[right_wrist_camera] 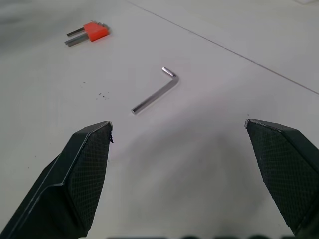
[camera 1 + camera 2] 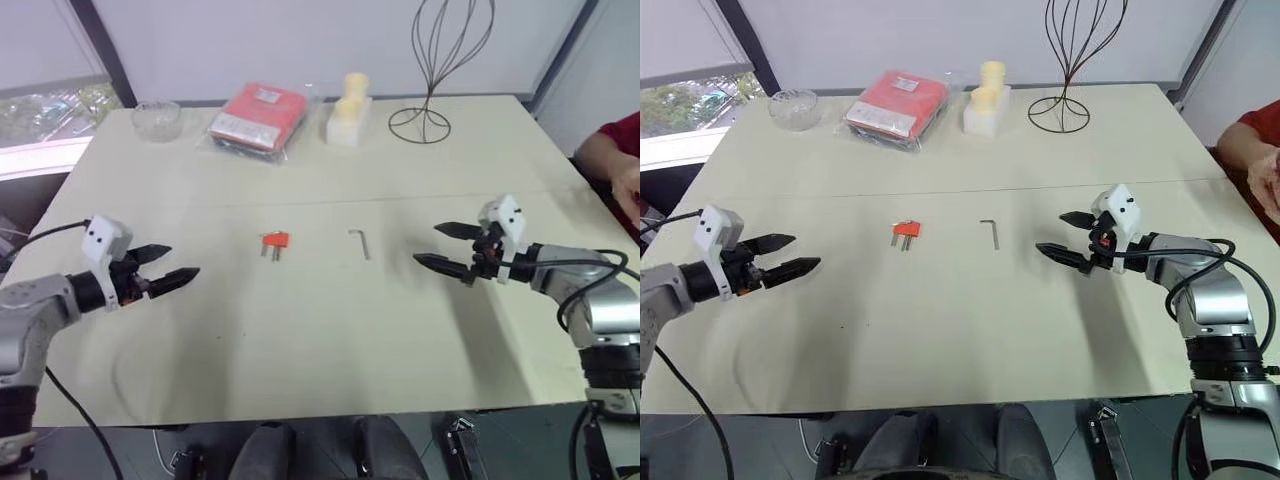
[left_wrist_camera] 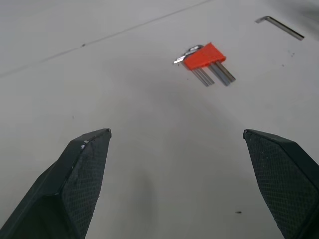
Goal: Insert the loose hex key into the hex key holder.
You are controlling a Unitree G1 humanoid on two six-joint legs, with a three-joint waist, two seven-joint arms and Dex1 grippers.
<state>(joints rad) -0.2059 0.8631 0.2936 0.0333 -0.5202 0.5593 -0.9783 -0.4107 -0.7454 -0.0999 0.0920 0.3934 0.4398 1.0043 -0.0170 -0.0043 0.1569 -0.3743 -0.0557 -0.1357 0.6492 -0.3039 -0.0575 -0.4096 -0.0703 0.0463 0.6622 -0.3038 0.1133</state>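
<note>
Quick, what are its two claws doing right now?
Left claw: open, holding nothing.
Right claw: open, holding nothing.

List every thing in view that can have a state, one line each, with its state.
loose hex key: lying flat on the table, not inserted, untouched.
hex key holder: lying flat on the table, short keys sticking out, apart from the loose key.
left gripper: open, empty, above the table.
right gripper: open, empty, above the table.
glass bowl: upright, looks empty.
red packet: lying flat at the far side.
wire stand: upright.
</note>
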